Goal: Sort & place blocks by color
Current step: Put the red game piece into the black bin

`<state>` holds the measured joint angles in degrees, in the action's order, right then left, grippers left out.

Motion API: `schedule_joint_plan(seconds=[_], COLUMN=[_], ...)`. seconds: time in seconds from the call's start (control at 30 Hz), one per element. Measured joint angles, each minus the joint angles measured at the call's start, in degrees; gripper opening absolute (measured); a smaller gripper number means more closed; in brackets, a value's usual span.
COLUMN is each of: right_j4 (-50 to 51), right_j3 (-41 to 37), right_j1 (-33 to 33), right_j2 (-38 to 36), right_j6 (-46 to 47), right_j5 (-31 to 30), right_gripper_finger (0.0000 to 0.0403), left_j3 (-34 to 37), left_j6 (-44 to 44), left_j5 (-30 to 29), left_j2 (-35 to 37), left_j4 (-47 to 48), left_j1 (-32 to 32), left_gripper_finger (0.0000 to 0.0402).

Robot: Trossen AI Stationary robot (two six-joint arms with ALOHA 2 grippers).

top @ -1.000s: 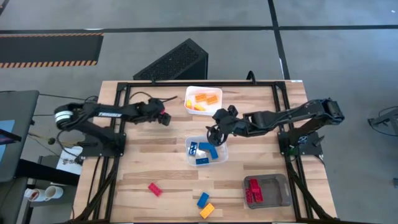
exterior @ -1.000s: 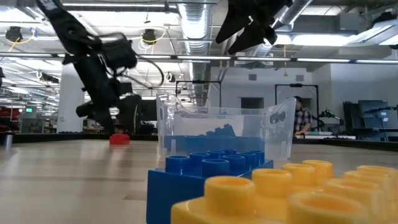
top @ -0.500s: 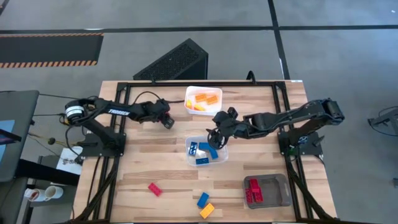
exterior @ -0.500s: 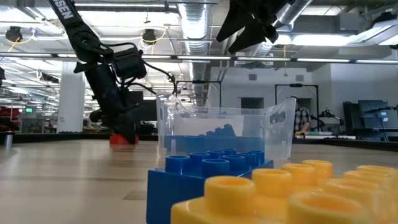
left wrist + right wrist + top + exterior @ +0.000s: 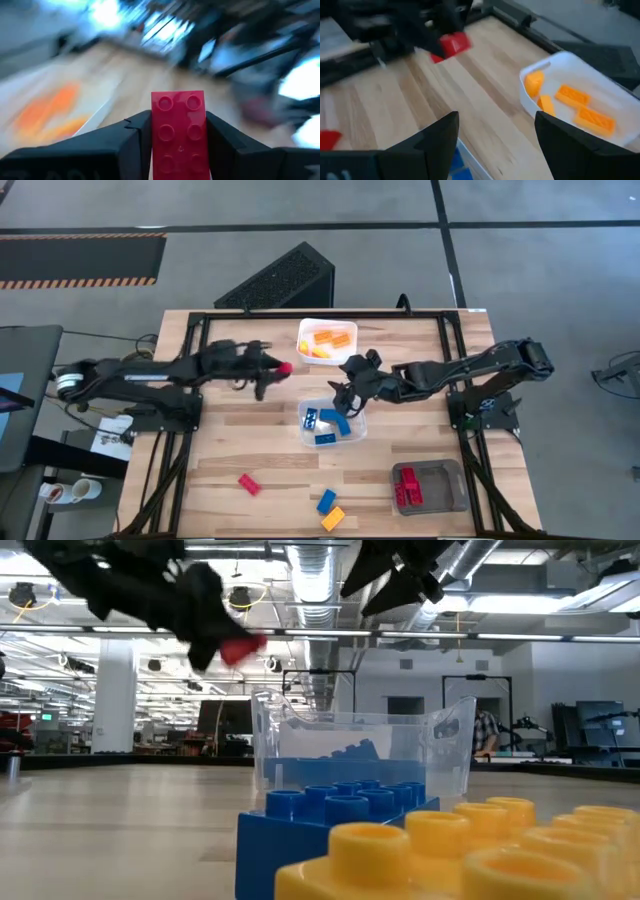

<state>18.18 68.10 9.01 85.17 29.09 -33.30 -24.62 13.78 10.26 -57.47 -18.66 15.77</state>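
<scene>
The bench (image 5: 250, 430) is pale striped wood with a black frame. A red block (image 5: 178, 131) sits between the black fingers of the left tool (image 5: 280, 367). The white tray (image 5: 326, 325) holds orange blocks (image 5: 330, 339); the clear bin (image 5: 333, 442) holds blue blocks (image 5: 330, 423); the grey tray (image 5: 445, 480) holds red blocks (image 5: 407, 488). Loose on the wood lie three bricks — one red (image 5: 248, 484), one blue (image 5: 326, 501), one orange (image 5: 333, 518). The right tool (image 5: 343, 393) is black too. On the grey floor lies a mat (image 5: 80, 260) edged with orange-and-black stripes.
</scene>
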Motion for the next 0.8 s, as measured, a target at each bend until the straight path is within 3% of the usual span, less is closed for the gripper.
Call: schedule_joint_plan(seconds=[0.07, 0.17, 0.37, 0.6, 0.8], right_j4=[-5.94, -23.37, -50.15, -72.27, -75.14], right_j3=[-0.22, -2.98, -11.96, -14.57, -10.33], right_j1=[1.95, 6.12, 7.28, 4.25, 1.86], right_j2=[0.02, 0.02, 1.83, 12.72, 20.52], right_j6=[-1.83, -11.16, -18.47, -23.33, -24.57], right_j5=[-1.54, -1.34, 0.44, 8.5, 9.23], right_gripper_finger=[0.0281, 0.0281, 0.0282, 0.0282, 0.0282], left_j3=[2.98, 7.5, 12.56, 10.01, 6.6], left_j6=[0.43, 2.48, 3.38, 0.92, 0.19], left_j5=[3.59, 6.51, 3.53, -1.62, -3.31], left_j2=[3.39, 7.52, 8.91, 3.87, -3.02], left_j4=[-8.71, -21.2, -37.7, -39.09, -39.02], left_j1=[-2.2, -5.85, -12.6, -16.59, -17.0], left_gripper_finger=[0.0103, 0.0103, 0.0103, 0.0103, 0.0103])
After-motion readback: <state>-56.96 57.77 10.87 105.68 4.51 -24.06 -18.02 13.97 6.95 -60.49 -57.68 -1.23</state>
